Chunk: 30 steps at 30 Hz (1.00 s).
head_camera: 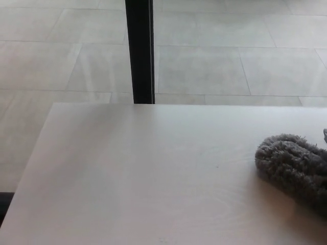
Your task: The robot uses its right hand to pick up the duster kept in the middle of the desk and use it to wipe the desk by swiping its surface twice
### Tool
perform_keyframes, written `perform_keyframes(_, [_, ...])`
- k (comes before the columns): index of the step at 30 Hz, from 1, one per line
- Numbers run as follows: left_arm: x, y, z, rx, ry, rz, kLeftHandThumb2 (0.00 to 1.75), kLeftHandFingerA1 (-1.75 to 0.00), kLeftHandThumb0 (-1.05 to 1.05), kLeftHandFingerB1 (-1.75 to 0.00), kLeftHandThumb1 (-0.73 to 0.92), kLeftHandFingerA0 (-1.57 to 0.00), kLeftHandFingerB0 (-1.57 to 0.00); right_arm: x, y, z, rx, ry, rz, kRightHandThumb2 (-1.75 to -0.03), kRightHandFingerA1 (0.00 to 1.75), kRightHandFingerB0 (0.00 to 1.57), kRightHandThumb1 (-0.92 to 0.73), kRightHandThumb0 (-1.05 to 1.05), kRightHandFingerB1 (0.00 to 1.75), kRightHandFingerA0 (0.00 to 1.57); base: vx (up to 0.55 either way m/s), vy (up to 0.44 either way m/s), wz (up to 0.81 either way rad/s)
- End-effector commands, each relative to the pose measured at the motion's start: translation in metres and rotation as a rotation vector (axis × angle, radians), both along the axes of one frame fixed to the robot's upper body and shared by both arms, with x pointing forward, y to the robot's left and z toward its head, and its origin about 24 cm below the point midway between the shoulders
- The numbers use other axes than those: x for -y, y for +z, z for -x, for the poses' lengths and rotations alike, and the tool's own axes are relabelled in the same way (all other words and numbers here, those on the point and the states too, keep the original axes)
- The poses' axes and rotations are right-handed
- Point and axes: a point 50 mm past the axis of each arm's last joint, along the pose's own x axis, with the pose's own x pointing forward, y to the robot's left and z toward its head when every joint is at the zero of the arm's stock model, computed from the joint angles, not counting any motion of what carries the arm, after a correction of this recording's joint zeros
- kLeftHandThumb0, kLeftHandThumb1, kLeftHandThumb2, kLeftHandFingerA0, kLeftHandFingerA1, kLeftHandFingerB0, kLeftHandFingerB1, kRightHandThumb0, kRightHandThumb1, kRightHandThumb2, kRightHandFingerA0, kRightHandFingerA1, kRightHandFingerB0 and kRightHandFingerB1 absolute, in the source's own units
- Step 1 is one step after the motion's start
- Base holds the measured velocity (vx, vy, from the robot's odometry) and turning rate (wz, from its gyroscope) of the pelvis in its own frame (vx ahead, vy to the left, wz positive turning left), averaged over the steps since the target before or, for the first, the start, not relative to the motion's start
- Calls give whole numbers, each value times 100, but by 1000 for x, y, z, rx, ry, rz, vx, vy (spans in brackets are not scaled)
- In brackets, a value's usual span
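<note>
A: What might go wrong here?

B: The grey duster (pixel 294 168) lies on the pale desk (pixel 143 173) at its right side, partly cut off by the picture's right edge. A sweep running further right could carry it off that side, or leave the bare left half unwiped.

A: And the robot's hands?

B: Neither one shows, so their pose and whether either grips the duster cannot be told. A black post (pixel 139 51) stands beyond the desk's far edge.
</note>
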Motion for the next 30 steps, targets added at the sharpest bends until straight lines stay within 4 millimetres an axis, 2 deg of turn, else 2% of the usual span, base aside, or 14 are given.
perform_keyframes(1, [-15,12,3,24,15,-29,68,-61,-77,-47,89,-37,-38,18,46,0,-22,-23,-211,-78,0,0,-92,-105,0,0,0,0,0])
perform_keyframes(6, [-15,12,6,19,18,-34,67,-61,-75,-47,89,-40,-41,32,76,14,71,-29,-343,-102,0,0,-84,-104,0,0,0,0,0])
perform_keyframes(7, [-15,13,6,26,0,-47,66,-64,-76,-50,89,-40,-40,44,93,22,159,-33,-391,-81,0,0,-92,-105,0,0,0,0,0])
perform_keyframes(9, [-15,12,7,25,4,-43,67,-64,-76,-50,89,-41,-40,56,104,32,244,-39,-491,-76,0,0,-92,-101,0,0,0,0,0])
perform_keyframes(10, [-15,11,8,20,9,-40,67,-62,-74,-47,90,-42,-41,63,111,39,301,-42,-543,-120,20,0,-76,-98,5,0,0,0,0])
perform_keyframes(15, [-15,10,10,14,31,-30,67,-62,-75,-49,89,-46,-45,95,137,76,478,-102,-659,-113,17,8,-82,-96,11,0,0,0,0])
perform_keyframes(17, [-16,10,11,14,29,-27,66,-61,-75,-45,88,-40,-40,118,142,102,551,-176,-680,-112,31,8,-74,-85,32,0,0,0,0])
perform_keyframes(19, [-15,9,12,4,15,-31,67,-61,-75,-45,90,-39,-40,140,135,131,601,-260,-714,-113,29,9,-77,-99,38,0,0,0,0])
perform_keyframes(20, [-14,8,13,2,15,-33,67,-63,-74,-47,90,-42,-42,155,124,154,624,-332,-716,-86,37,9,-69,-98,50,0,0,0,0])
perform_keyframes(21, [-14,8,12,3,18,-34,67,-63,-74,-48,90,-45,-46,163,118,168,636,-387,-714,-67,40,10,-88,-96,54,0,0,0,0])
perform_keyframes(22, [-13,8,12,4,21,-34,67,-63,-73,-48,90,-44,-46,172,112,182,651,-454,-713,-112,40,12,-74,-105,56,0,0,0,0])
perform_keyframes(27, [-16,8,16,-1,34,-29,66,-62,-75,-49,89,-43,-44,203,83,235,706,-718,-763,-113,43,14,-72,-99,59,0,0,0,0])
perform_keyframes(28, [-16,8,17,-6,38,-27,67,-63,-75,-49,89,-45,-45,211,72,254,734,-792,-790,-67,48,9,-90,-94,59,0,0,0,0])
perform_keyframes(30, [-16,7,18,-17,40,-29,67,-61,-75,-46,89,-43,-41,218,55,274,779,-867,-823,-67,78,8,-89,-91,64,0,0,0,0])
